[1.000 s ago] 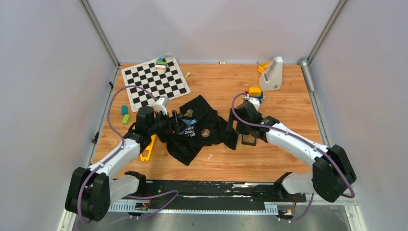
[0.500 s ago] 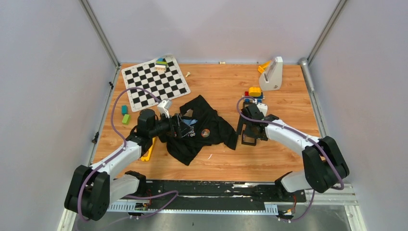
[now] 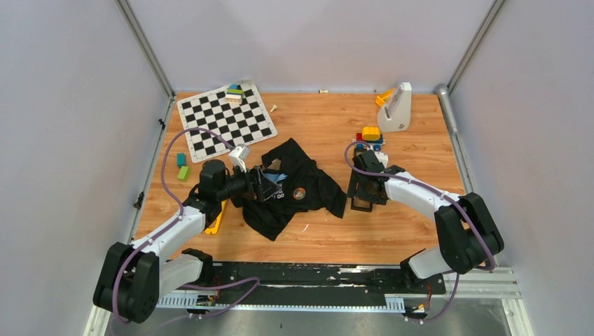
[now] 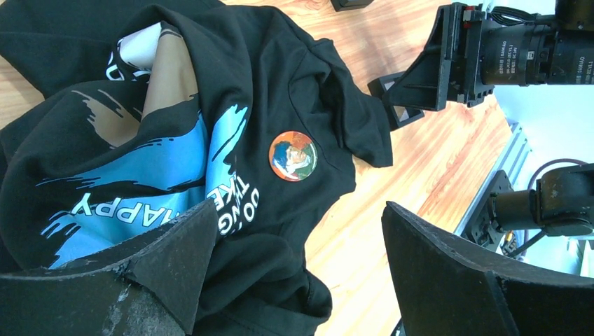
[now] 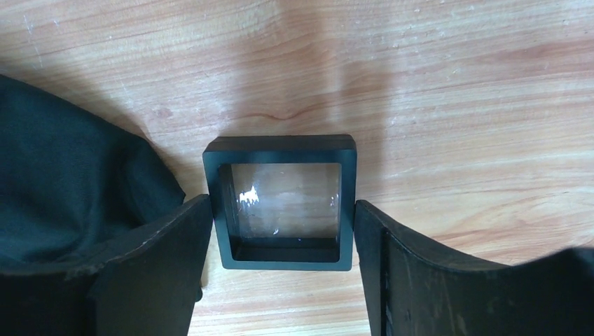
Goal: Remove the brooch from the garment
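While left fingers (image 4: 161, 259) spread over garment (image 4: 294, 84) (brooch (image 4: 293, 156) on it), right fingers (image 5: 140, 273) spread, flanking black frame (image 5: 280, 145)

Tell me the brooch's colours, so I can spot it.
The brooch: orange rim, blue-green centre; clearest in left wrist view.

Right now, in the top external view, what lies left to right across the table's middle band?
small teal and green blocks → yellow tool → garment → black square frame
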Controlling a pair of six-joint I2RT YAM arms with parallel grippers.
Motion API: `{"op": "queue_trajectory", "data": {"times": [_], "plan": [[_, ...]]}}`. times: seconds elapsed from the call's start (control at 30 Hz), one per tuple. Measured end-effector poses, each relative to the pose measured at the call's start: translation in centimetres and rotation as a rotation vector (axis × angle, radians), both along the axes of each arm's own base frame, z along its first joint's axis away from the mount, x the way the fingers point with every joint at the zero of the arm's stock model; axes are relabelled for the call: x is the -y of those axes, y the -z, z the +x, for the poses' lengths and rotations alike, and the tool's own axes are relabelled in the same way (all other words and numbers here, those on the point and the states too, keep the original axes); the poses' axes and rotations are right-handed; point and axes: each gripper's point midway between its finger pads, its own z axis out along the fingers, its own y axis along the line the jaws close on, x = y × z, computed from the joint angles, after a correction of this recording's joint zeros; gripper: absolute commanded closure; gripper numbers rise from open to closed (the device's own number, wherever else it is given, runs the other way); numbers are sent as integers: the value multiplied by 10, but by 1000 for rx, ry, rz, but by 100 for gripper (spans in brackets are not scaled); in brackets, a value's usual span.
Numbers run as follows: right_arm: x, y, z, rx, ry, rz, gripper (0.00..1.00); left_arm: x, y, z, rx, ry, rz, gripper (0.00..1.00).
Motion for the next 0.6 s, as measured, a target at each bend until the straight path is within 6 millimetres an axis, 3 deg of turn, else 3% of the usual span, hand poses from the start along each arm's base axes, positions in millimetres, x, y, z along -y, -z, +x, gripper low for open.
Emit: {"op": "queue_trajectory", "data": {"times": [0.13, 0.2, 0.43, 0.6], "plan": [[-3, 0, 0, -2, -19, 10, 45, 0, 0, 0, 0, 1, -1, 8], [-4, 0, -1, -4, -25, 14, 45, 0, 0, -1, 0, 3, -2, 8], [-11, -12, -2, 14, -56, 69, 28, 2, -3, 0, 10, 10, -8, 8], [-12, -9, -5, -5, -74, 67, 25, 2, -3, -1, 10, 17, -11, 8]]}}
